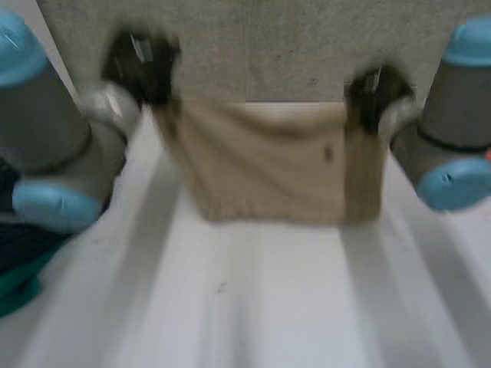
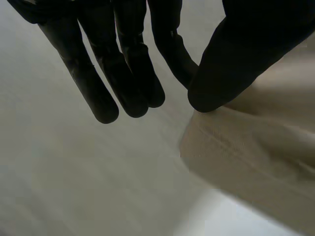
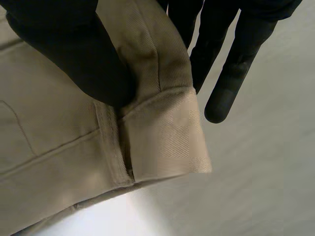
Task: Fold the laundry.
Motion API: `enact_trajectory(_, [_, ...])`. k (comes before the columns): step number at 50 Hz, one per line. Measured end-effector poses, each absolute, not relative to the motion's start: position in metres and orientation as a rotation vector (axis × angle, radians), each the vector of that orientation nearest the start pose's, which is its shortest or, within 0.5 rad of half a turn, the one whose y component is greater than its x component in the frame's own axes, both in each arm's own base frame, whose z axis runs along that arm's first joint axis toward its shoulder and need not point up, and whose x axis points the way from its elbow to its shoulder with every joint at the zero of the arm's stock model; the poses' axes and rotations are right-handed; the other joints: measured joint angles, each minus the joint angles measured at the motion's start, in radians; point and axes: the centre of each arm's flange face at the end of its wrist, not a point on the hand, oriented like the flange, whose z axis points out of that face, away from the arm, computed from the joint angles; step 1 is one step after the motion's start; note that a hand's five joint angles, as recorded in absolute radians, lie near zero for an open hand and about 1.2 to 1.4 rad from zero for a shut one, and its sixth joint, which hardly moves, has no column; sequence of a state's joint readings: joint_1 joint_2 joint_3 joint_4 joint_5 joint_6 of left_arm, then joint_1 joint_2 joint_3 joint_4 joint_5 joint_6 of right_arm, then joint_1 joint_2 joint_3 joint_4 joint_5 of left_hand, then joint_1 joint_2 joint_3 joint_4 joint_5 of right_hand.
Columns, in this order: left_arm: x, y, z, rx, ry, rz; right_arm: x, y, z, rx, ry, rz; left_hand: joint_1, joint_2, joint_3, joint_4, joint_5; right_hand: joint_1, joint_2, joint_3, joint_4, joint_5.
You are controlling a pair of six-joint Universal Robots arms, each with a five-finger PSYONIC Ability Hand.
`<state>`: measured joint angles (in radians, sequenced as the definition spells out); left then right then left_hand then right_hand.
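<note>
Beige garment (image 1: 268,165) sits in the upper middle of the head view, spread as a wide panel between the two hands, with its far edge running left to right across the frame and its near edge lying toward the lower part of the frame over the white bench (image 1: 253,307). The left hand (image 1: 142,65) is at the garment's upper left corner and the right hand (image 1: 376,96) at its upper right corner, so each hand has its own end of the same edge and neither is nearer than the other. In the left wrist view the thumb (image 2: 236,59) presses onto the cloth's corner against one curled finger, while the other fingers (image 2: 133,73) hang fairly straight beside the cloth and clear of it. In the right wrist view the thumb (image 3: 74,54) clamps a thick stitched hem (image 3: 167,137) that wraps round between thumb and fingers (image 3: 231,73), a firm pinch. Whether the lower part of the garment rests on the bench or hangs free of it cannot be told. The coming fold seems to turn on that held edge: it lies crosswise, so both hands would need to travel together, level, toward the near edge.
</note>
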<state>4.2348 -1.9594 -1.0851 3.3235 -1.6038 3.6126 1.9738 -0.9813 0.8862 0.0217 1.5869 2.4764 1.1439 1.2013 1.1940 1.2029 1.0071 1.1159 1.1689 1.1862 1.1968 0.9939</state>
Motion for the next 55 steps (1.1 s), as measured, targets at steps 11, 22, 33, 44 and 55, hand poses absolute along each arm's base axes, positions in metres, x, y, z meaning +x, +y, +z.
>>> enact_trajectory(11, [-0.283,-0.319,0.439,0.402,1.198,-2.909,0.31,-0.359,0.412,-0.607,0.951,-2.99,0.002,0.0,0.0,0.0,0.002,0.0,0.0,0.0,0.0,0.017])
enact_trajectory(22, [-0.29,-0.299,0.337,0.702,1.721,-2.621,0.326,-0.383,0.316,-0.846,1.39,-2.666,0.002,0.0,0.0,0.0,0.002,0.0,0.013,0.002,0.0,0.018])
enact_trajectory(33, [-0.29,-0.264,0.217,0.929,2.131,-2.238,0.32,-0.362,0.206,-1.105,1.912,-2.236,-0.835,-0.814,-0.799,-0.806,-0.777,0.0,0.013,0.002,0.0,0.018])
enact_trajectory(44, [-0.278,-0.278,0.197,0.815,2.188,-2.174,0.318,-0.308,0.205,-1.307,1.872,-2.107,-0.954,-0.996,-0.983,-1.002,-0.961,0.0,0.013,0.002,0.0,0.018])
enact_trajectory(55, [-0.286,-0.304,0.204,0.951,2.175,-2.266,0.303,-0.256,0.227,-1.423,1.716,-2.039,-0.881,-0.944,-0.94,-0.944,-0.921,0.0,0.013,0.002,0.0,0.018])
